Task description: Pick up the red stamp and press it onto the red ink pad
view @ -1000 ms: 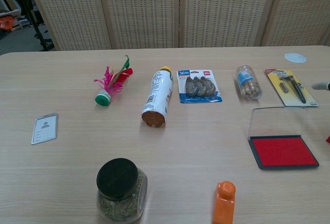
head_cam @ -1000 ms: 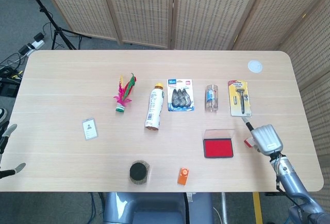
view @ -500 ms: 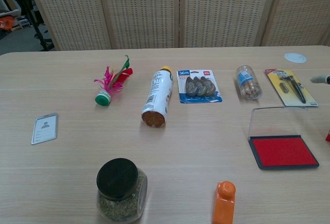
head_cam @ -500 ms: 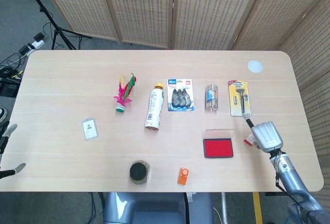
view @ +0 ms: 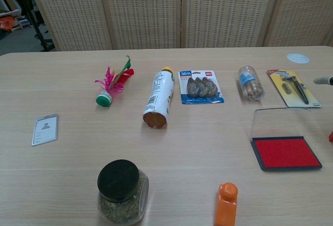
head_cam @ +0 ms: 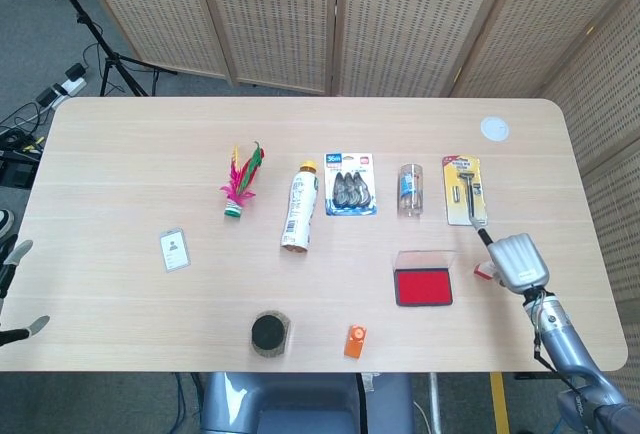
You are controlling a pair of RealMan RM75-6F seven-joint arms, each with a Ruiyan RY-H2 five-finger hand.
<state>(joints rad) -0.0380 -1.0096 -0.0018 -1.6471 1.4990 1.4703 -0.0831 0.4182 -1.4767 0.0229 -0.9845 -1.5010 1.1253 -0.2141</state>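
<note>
The red ink pad [head_cam: 423,286] lies open near the table's front right, with its clear lid [view: 278,122] standing up behind it. Just to its right is my right hand [head_cam: 516,261], back up. It holds the red stamp [head_cam: 481,272], which peeks out at the hand's left edge. One finger [head_cam: 484,237] sticks out toward the razor pack. In the chest view only that fingertip [view: 323,80] and a red sliver of the stamp [view: 331,136] show at the right edge. My left hand [head_cam: 14,289] hangs off the table's left edge with fingers apart, holding nothing.
A razor pack [head_cam: 466,190], a clear tube [head_cam: 410,190], a blue clip pack [head_cam: 351,184] and a lying bottle [head_cam: 298,205] form a row behind the pad. An orange piece [head_cam: 355,341], a black-lidded jar [head_cam: 269,334], a badge [head_cam: 174,249] and a feather shuttlecock [head_cam: 240,180] lie to the left.
My right hand has shifted slightly away from the front edge, and the stamp's visible red part has moved a little with it. Nothing else has moved.
</note>
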